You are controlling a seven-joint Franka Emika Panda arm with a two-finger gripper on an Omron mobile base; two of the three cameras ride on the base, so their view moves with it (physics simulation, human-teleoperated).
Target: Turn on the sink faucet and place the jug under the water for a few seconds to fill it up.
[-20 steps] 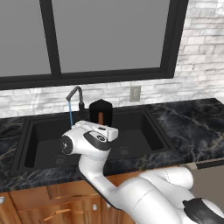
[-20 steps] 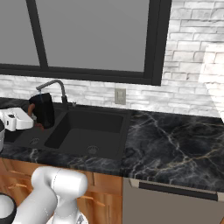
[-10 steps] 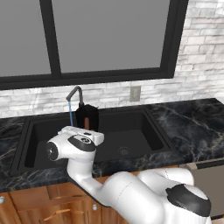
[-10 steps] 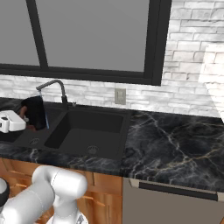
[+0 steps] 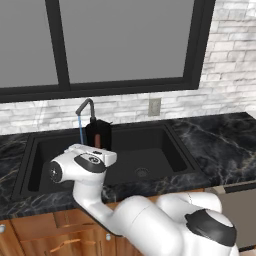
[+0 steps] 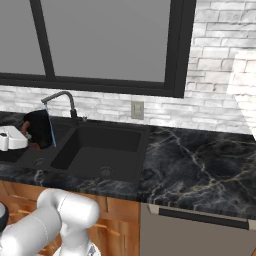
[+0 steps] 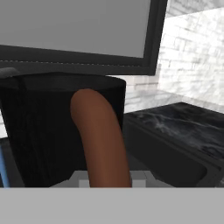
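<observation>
In the left base view the jug stands upright over the sink, at centre-left of the frame, just right of the thin blue water falling from the sink faucet; the stream passes beside it, not into it. The white hand sits in front of the jug, at its handle side. In the hand view the reddish-brown handle fills the centre, running down between the claw, which appears clamped on it. Black marbled tabletop spreads lower right.

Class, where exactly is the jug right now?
The jug hangs over the sink, just right of the water in the left base view, below the faucet.
</observation>
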